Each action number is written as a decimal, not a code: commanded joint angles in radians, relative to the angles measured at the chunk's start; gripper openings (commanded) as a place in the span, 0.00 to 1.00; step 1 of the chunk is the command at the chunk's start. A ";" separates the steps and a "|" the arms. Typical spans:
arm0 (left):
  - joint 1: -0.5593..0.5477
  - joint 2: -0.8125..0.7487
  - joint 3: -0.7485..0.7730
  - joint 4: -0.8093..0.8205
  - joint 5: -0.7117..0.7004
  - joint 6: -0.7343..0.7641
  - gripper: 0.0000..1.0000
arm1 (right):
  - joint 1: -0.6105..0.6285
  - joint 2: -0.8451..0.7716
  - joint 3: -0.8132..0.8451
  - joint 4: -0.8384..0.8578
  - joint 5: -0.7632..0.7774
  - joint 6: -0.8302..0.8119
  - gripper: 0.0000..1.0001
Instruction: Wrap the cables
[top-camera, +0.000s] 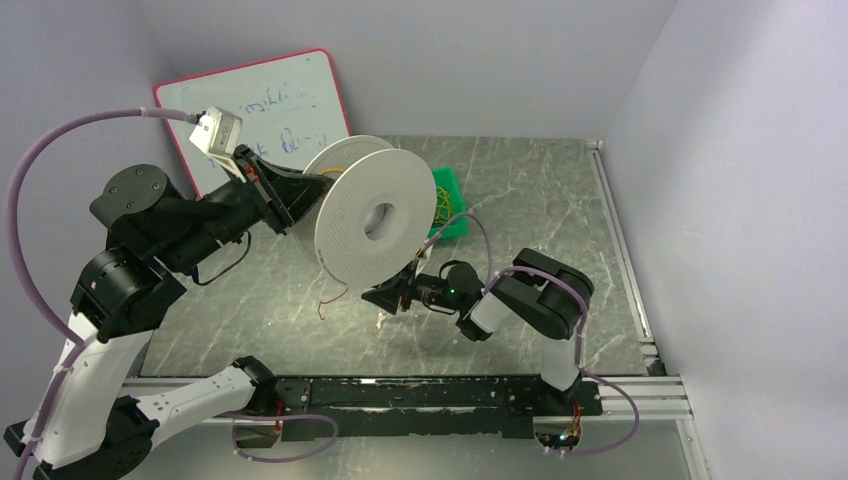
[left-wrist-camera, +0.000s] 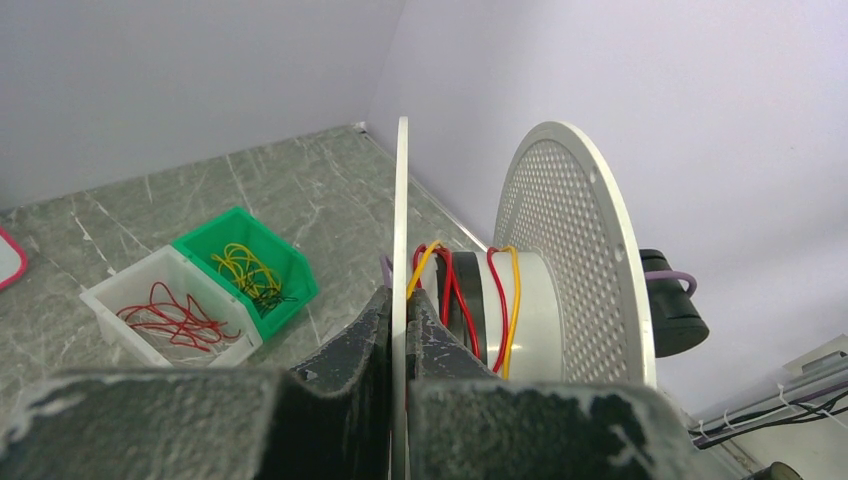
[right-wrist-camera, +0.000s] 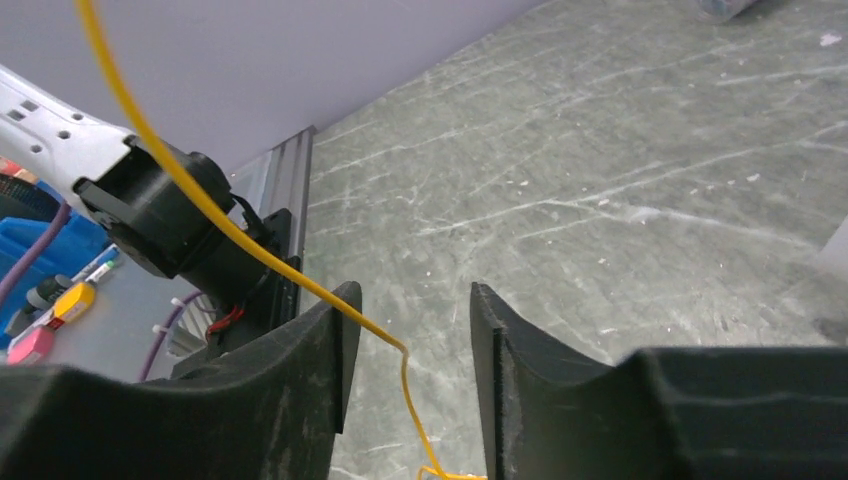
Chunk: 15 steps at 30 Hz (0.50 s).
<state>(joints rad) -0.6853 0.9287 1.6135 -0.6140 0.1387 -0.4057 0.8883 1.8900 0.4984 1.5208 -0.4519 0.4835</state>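
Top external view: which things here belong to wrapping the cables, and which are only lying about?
Belong to the job: white spool, clamped by its flange in the left gripper; red and yellow cables on its hub; yellow cable between the fingers of the open right gripper; green bin with yellow cables; white bin with red cables.
Lying about: whiteboard leaning at the back wall.

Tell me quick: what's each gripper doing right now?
Left gripper: closed, clamped on the flange of the white spool.
Right gripper: open, with a yellow cable running loose between its fingers.
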 joint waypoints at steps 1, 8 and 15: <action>-0.003 -0.018 0.005 0.100 0.012 -0.030 0.07 | 0.008 0.038 0.014 0.167 0.016 0.021 0.42; -0.003 -0.011 -0.015 0.107 -0.069 -0.043 0.07 | 0.028 0.070 -0.052 0.230 0.054 0.050 0.00; -0.002 0.034 -0.047 0.132 -0.292 -0.048 0.07 | 0.121 0.086 -0.186 0.277 0.173 0.039 0.00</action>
<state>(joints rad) -0.6853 0.9348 1.5635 -0.5926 0.0147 -0.4316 0.9649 1.9514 0.3836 1.5299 -0.3569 0.5308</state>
